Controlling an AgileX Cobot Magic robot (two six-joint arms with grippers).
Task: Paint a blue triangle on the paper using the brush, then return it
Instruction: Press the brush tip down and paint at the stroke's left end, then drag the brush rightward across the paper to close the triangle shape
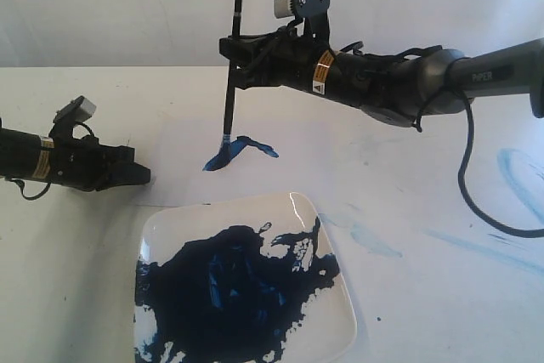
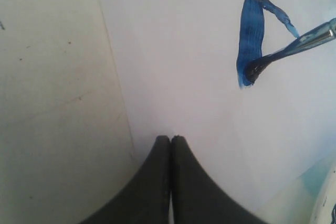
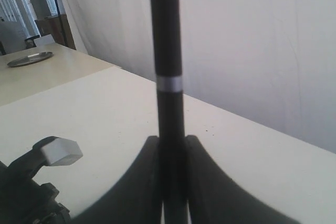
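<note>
Right pincer (image 1: 231, 55) clenched on long black-handled paintbrush (image 1: 229, 104), upright, blue bristles touching pale lavender-white paper sheet (image 2: 184, 66) at end of one of two dark-blue painted strokes meeting in a V. Left pincer (image 1: 143, 177) closed, empty, near sheet's edge.

In the exterior view the plate (image 1: 336, 303) runs off the frame at 6 o'clock, so its near rim is unseen; the right arm (image 1: 484, 70) leaves at 3 o'clock, the left arm (image 1: 21, 155) at 9 o'clock. The paper (image 1: 289, 176) barely separates from the white table (image 1: 68, 295), its edges faint but traceable in places. Of the brush (image 2: 310, 36), the left wrist view shows only bristles and ferrule before the frame cuts it; the right wrist view hides its bristles behind the right gripper (image 3: 171, 142)
</note>
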